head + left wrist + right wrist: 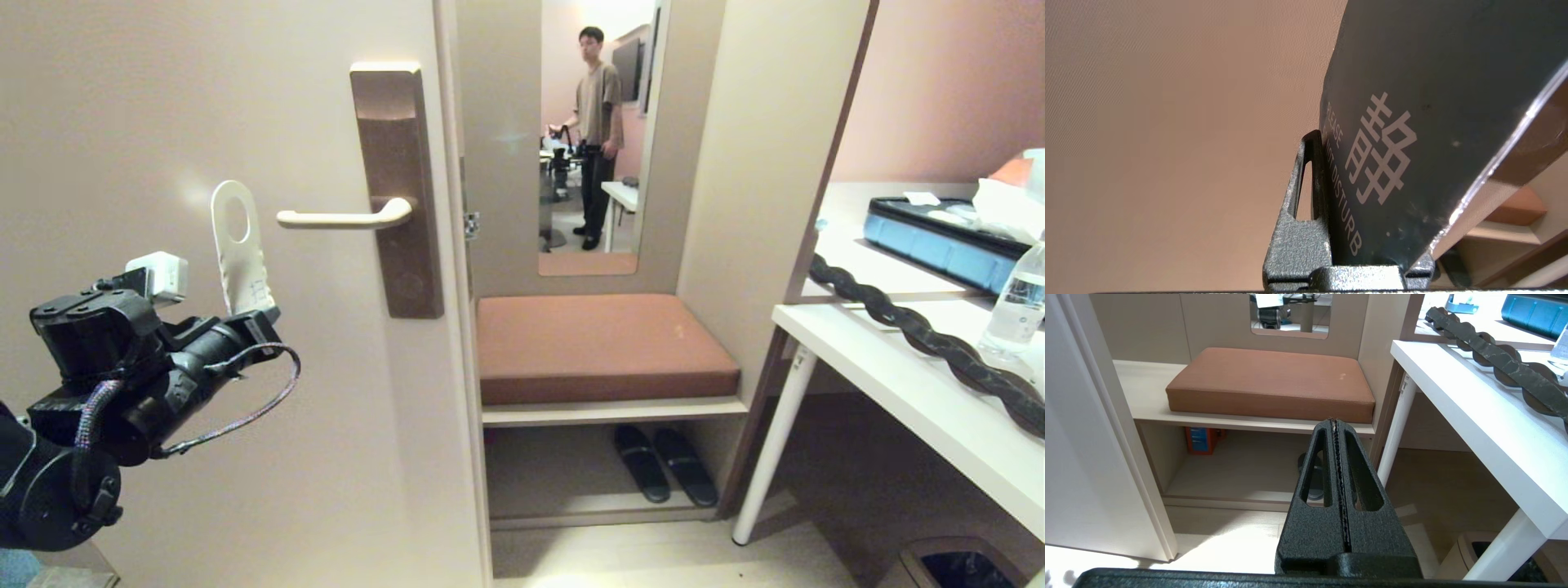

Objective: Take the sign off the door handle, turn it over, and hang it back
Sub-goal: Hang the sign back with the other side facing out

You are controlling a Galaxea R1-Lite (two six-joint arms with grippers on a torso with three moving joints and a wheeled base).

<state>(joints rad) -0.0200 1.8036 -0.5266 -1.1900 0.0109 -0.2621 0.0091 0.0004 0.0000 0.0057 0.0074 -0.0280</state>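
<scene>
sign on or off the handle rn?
Off. The left gripper holds the sign upright, left of the door handle, its hole clear of the lever.

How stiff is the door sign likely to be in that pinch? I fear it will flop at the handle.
The sign stands upright above the left gripper pinching its lower end, so it is probably fairly stiff. Its edge looks thin, likely light. The dark face shows sheen, perhaps slippery.

We see the sign [237, 255] upright in the left gripper [260, 314], just left of the door handle [343, 217]; a cushioned bench [600, 347] sits right of the door [204, 122].
</scene>
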